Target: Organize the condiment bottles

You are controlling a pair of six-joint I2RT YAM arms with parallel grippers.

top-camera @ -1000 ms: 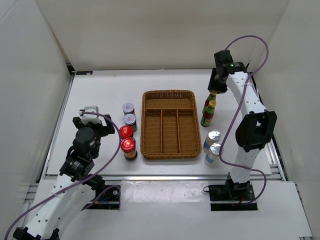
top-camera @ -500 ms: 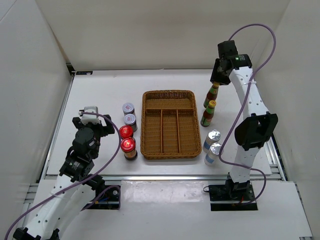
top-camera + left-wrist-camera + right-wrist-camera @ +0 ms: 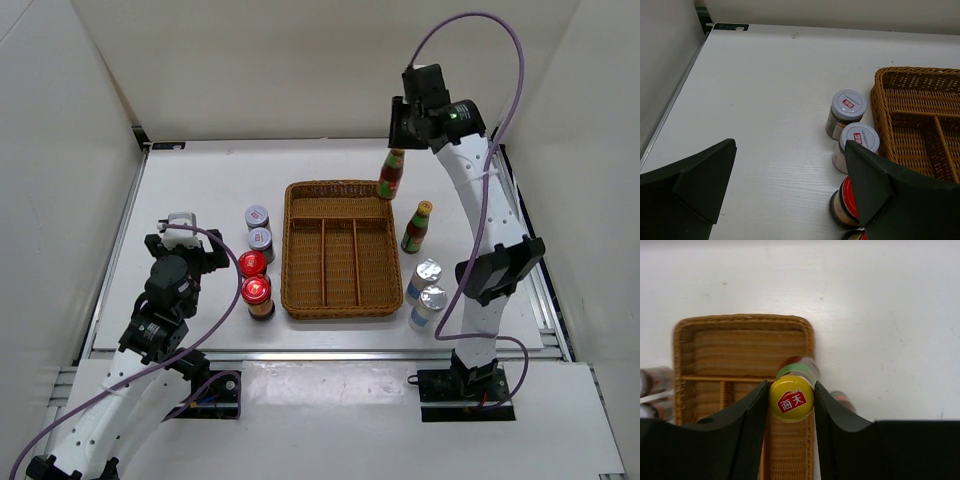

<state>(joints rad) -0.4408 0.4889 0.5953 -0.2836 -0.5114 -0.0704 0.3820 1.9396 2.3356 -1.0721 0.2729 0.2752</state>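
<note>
- The right gripper point(image 3: 397, 148) was clamped on the yellow cap of a slim dark bottle point(image 3: 791, 399), one of its fingers point(image 3: 751, 416) pressed against each side of the cap.
- That bottle hung upright below the fingertips, clear of the table point(image 3: 200, 190), with its green-red label showing past the cap.
- Straight beneath the held bottle lay the far right corner of the wicker tray point(image 3: 740, 318). The tray's rim ran between the two fingers in the wrist view.
- The second slim bottle point(image 3: 417, 226) stood on the table just outside the finger on the right of that view, beside the tray.
- Two silver-capped bottles point(image 3: 429, 285) stood together, nearer the arm's base than the fingers.
- The left gripper point(image 3: 790, 187) had its fingers spread wide apart and gripped nothing.
- Two grey-lidded jars point(image 3: 852, 125) stood ahead of its right-hand finger, almost touching each other and just beside the tray's edge.
- A red-lidded jar point(image 3: 846, 206) sat right at that finger, partly hidden by it. The other red-lidded jar point(image 3: 257, 292) stood next to it, nearer the arm's base.
</note>
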